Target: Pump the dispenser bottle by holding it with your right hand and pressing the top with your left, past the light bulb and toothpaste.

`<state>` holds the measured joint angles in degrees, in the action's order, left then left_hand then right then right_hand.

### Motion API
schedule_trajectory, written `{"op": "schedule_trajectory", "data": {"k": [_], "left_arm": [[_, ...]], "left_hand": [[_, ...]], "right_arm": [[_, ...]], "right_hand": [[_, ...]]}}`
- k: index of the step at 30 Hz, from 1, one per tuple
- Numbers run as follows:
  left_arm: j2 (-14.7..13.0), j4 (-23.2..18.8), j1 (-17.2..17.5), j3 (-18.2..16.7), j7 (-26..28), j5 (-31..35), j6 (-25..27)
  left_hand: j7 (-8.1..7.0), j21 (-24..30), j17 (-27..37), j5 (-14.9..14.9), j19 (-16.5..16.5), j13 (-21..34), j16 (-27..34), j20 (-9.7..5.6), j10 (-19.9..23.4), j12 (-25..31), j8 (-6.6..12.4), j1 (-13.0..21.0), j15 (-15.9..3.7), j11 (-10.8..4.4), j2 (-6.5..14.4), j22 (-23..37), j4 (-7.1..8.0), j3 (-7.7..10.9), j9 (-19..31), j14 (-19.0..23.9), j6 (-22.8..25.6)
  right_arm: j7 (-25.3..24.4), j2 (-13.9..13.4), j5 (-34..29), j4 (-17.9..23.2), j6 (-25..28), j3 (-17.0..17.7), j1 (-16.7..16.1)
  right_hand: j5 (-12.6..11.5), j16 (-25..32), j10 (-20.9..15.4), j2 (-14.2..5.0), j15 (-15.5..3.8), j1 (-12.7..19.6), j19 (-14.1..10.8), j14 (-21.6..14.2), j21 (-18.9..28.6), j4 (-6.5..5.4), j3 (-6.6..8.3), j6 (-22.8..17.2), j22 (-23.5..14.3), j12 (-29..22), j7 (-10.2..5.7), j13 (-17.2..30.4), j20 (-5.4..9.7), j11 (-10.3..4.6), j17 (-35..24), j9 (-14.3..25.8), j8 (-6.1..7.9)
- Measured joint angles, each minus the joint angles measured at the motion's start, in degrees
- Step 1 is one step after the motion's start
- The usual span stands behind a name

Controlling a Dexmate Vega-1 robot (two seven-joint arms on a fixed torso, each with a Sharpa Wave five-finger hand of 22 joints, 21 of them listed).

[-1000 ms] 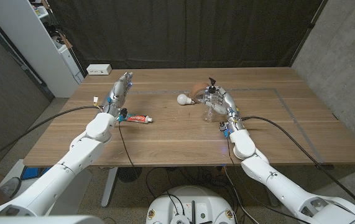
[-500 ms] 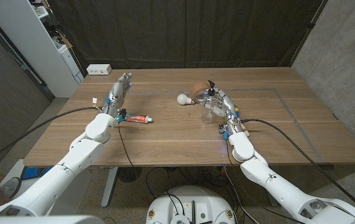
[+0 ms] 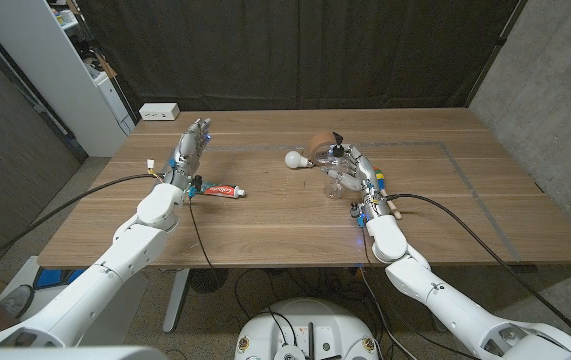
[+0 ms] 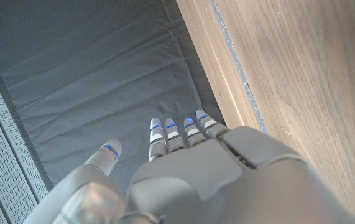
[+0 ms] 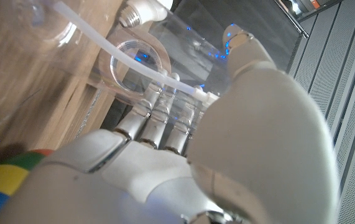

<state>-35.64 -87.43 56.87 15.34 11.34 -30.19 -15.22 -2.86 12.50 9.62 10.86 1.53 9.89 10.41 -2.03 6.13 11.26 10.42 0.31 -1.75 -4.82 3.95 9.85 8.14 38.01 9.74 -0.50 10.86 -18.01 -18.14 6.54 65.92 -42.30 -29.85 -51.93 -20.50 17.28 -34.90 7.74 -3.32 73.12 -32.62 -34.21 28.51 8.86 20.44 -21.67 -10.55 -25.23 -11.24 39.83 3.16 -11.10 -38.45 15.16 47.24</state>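
The right hand (image 3: 353,170) grips the clear dispenser bottle (image 3: 337,164), fingers (image 5: 158,115) clamped around it, right of centre on the worktop (image 3: 265,225). The light bulb (image 3: 293,159) lies just left. The left hand (image 3: 191,145) hovers far left, fingers (image 4: 177,134) extended together, toothpaste (image 3: 221,189) nearer.

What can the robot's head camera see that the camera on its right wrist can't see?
The head view takes in the whole wooden table, the toothpaste lying by the left hand, which holds nothing, and the bottle's black pump top.

The right wrist view gives a close look through the clear dispenser bottle, with its white tube inside, and the fingers wrapped around it.

Both views share the right hand gripping the bottle, the light bulb beside it, and the wood underneath.
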Motion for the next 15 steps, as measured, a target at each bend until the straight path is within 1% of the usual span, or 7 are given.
{"op": "schedule_trajectory", "data": {"k": [5, 6, 7, 11, 12, 13, 15], "left_arm": [[0.0, 0.5, -0.2, 0.0, -0.3, -0.2, -0.2], [0.0, 0.6, -0.3, 0.0, -0.4, -0.4, -0.2], [0.0, 0.6, -0.3, 0.0, -0.4, -0.4, -0.2], [0.2, 0.6, -0.5, 0.0, -0.7, -0.9, -0.2], [0.2, 1.2, -0.5, 0.0, -0.7, -0.9, -0.2], [0.2, 1.2, -0.5, 0.0, -0.8, -1.0, -0.3], [0.2, 1.2, -0.5, 0.0, -0.8, -1.1, -0.3]], "left_hand": [[0.10, 0.0, 0.0, 0.0, 0.6, 0.0, 0.0, 0.00, 0.0, 0.0, 0.00, 0.0, 0.00, 0.00, 0.0, 0.0, 0.14, 0.15, 0.0, 0.0, 0.5], [0.10, 0.0, 0.0, 0.0, 0.6, 0.0, 0.0, 0.00, 0.0, 0.0, 0.00, 0.0, 0.00, -0.02, 0.0, 0.0, 0.14, 0.15, 0.0, 0.0, 0.5], [0.10, 0.0, 0.0, 0.0, 0.6, 0.0, 0.0, 0.00, 0.1, 0.0, 0.00, 0.0, -0.07, -0.10, 0.0, 0.0, 0.14, 0.14, 0.0, 0.1, 0.5], [0.10, 0.0, 0.0, 0.0, 0.6, 0.0, 0.0, 0.00, 0.1, 0.0, 0.00, 0.0, -0.31, -0.10, 0.0, 0.0, 0.14, 0.14, 0.0, 0.3, 0.5], [0.10, 0.0, 0.0, 0.0, 0.6, 0.0, 0.0, 0.00, 0.3, 0.0, 0.00, 0.0, -0.31, 0.10, 0.0, 0.0, 0.14, 0.14, 0.0, 0.3, 0.5], [0.10, 0.0, 0.0, 0.0, 0.6, 0.0, 0.0, 0.00, 0.3, 0.0, 0.00, 0.0, -0.31, 0.10, 0.0, 0.0, 0.14, 0.14, 0.0, 0.3, 0.5], [0.10, 0.0, 0.0, 0.0, 0.6, 0.0, 0.0, 0.00, 0.3, 0.0, 0.00, 0.0, 0.00, 0.10, 0.0, 0.0, 0.14, 0.14, 0.0, 0.6, 0.5]], "right_arm": [[0.0, -0.2, -0.1, 0.5, 0.3, -0.1, -0.3], [0.0, -0.3, -0.1, 0.8, 0.5, -0.2, -0.3], [0.0, -0.3, -0.1, 0.9, 0.5, -0.2, -0.3], [0.0, -0.7, -0.1, 1.6, 0.5, -0.3, -0.5], [0.4, -0.7, -0.1, 1.6, 1.5, -0.3, -0.5], [0.4, -0.9, -0.1, 1.9, 1.5, -0.4, -0.5], [0.4, -1.0, -0.1, 2.1, 1.5, -0.4, -0.5]], "right_hand": [[0.4, -1.2, 1.3, -0.16, 0.32, 0.1, 2.7, 2.4, -1.0, -0.16, -0.63, 1.8, 0.3, 1.6, 0.29, -0.8, -0.24, -0.57, 0.0, -0.3, -0.78], [0.4, -1.4, 1.6, -1.72, 0.34, 1.7, 3.0, 2.8, -1.2, -0.26, -0.77, 2.3, 0.4, 2.1, 0.17, -0.9, -0.24, -0.22, 0.0, -0.3, -0.88], [0.5, -1.6, 2.0, -2.20, 0.38, 2.2, 3.1, 3.3, -1.3, -0.15, -1.10, 2.4, 0.4, 2.3, 0.16, -1.0, -0.21, -0.30, 0.0, -0.3, -0.95], [0.8, -2.3, 3.3, -2.44, 0.63, 1.9, 4.5, 4.8, -1.9, -0.38, -1.36, 3.9, 0.4, 3.6, 0.00, -1.6, -0.39, -0.37, 0.2, -0.5, -1.79], [0.8, -2.3, 3.8, -2.60, 0.57, 2.0, 4.9, 5.3, -2.2, -0.27, -1.54, 4.4, 0.4, 3.9, -0.06, -1.7, -0.40, -0.33, 0.2, -0.6, -2.04], [0.8, -2.5, 4.1, -3.41, 0.55, 1.7, 4.9, 5.6, -2.3, -0.32, -1.77, 4.7, 0.4, 4.2, 0.00, -1.8, -0.37, -0.36, 0.2, -0.8, -2.15], [1.0, -2.7, 4.5, -3.41, 0.55, 1.7, 5.1, 6.1, -2.3, -0.32, -1.89, 5.4, 0.7, 4.7, -0.19, -2.0, -0.20, -0.35, 0.2, -0.8, -2.45]]}}
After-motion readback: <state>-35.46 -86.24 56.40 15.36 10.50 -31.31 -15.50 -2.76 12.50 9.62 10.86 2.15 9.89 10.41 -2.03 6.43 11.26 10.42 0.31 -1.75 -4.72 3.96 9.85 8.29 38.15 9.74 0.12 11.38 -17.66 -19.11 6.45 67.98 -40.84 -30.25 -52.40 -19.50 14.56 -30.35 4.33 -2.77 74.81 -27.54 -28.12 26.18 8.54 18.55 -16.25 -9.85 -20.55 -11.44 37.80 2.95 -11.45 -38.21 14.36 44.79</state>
